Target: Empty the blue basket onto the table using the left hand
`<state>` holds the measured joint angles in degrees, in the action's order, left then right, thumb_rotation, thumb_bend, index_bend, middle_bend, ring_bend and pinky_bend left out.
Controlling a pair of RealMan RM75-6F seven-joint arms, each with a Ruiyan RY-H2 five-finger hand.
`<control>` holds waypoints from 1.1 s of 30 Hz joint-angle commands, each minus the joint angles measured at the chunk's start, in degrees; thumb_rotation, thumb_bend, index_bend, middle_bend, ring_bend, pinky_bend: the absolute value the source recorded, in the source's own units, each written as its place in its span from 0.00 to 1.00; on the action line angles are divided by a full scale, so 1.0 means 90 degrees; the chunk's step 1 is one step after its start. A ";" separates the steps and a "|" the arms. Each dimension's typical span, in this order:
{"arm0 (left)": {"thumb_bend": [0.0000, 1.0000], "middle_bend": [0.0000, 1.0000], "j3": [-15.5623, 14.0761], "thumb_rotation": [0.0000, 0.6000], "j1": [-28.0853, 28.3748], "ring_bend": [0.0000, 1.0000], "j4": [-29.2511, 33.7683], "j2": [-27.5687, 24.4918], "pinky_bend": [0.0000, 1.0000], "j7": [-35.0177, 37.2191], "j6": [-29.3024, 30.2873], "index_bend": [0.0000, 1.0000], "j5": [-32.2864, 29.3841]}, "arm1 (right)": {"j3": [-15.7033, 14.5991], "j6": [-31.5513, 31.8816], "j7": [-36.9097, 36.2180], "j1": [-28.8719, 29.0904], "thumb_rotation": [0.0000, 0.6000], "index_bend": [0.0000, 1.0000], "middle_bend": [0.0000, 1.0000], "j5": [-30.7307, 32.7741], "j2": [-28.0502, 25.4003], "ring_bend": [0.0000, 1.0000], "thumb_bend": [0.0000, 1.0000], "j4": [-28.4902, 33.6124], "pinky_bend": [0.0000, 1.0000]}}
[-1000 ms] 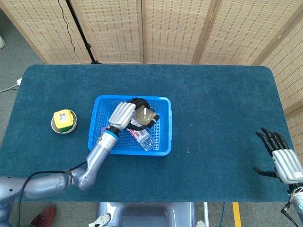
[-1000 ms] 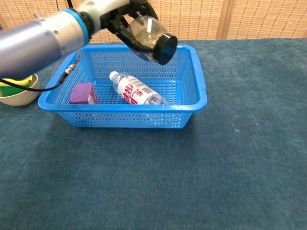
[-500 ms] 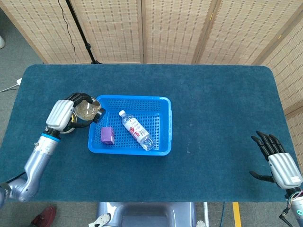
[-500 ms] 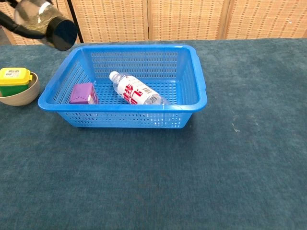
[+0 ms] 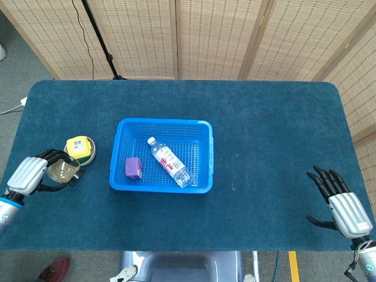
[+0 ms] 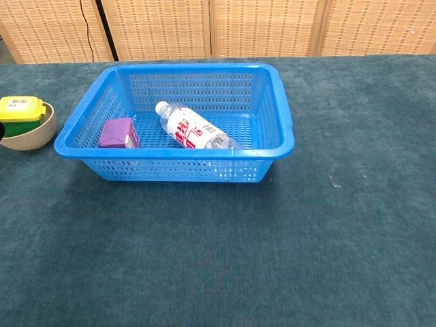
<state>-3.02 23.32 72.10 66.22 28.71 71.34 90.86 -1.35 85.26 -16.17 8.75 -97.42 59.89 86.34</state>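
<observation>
Left hand (image 5: 36,174): silver-white ribbed back plate, black fingers, a blue ring at the wrist. Right hand (image 5: 343,202): same build, pale ribbed shell over the back, slim black segmented fingers, grey wrist with a thin dark cable trailing below it. Neither shows in the chest view.

dark teal table (image 5: 264,135) bears a blue basket (image 5: 202,158) and a bowl (image 6: 30,133).
</observation>
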 commanded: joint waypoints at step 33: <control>0.12 0.00 0.1470 1.00 0.2222 0.00 0.2637 0.0417 0.18 -0.3218 -0.1823 0.01 -0.0436 | 0.0069 -0.0096 -0.0129 0.0039 1.00 0.03 0.01 0.0224 -0.0016 0.00 0.00 -0.0073 0.00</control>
<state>5.80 36.89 91.94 66.59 9.39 63.93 94.21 -0.82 84.46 -17.22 9.08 -95.53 59.76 85.76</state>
